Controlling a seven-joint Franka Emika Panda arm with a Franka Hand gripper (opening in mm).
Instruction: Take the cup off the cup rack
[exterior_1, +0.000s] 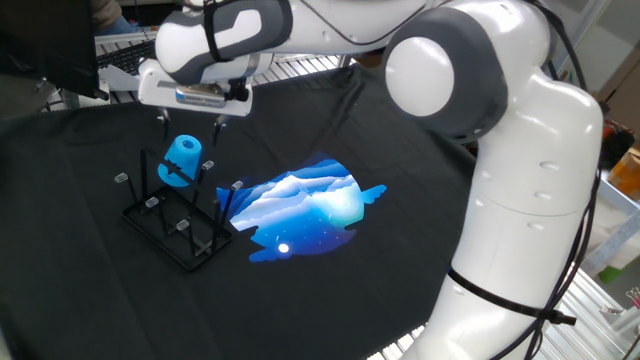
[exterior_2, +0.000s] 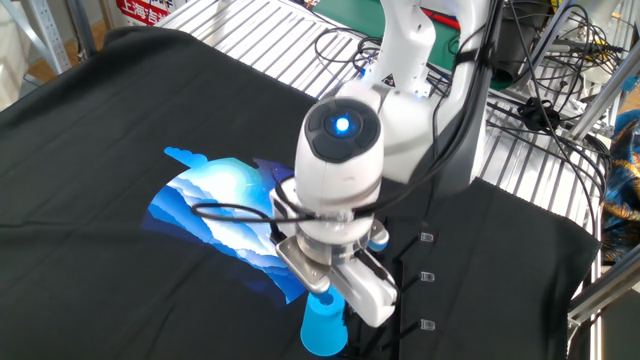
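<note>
The sky-blue cup (exterior_1: 181, 161) hangs tilted on a peg of the black wire cup rack (exterior_1: 176, 225) at the left of the black cloth. In the other fixed view the cup (exterior_2: 322, 326) shows at the bottom edge, partly behind the gripper's body, and the rack (exterior_2: 418, 300) shows only a few grey-capped pegs. My gripper (exterior_1: 190, 127) is open just above the cup, its two thin fingers spread to either side of the cup's top and not touching it.
A blue-and-white print (exterior_1: 305, 205) on the black cloth (exterior_1: 400, 190) lies right of the rack. The arm's large white body (exterior_1: 520, 180) fills the right side. Metal wire shelving (exterior_2: 230, 40) and cables (exterior_2: 540, 80) border the cloth.
</note>
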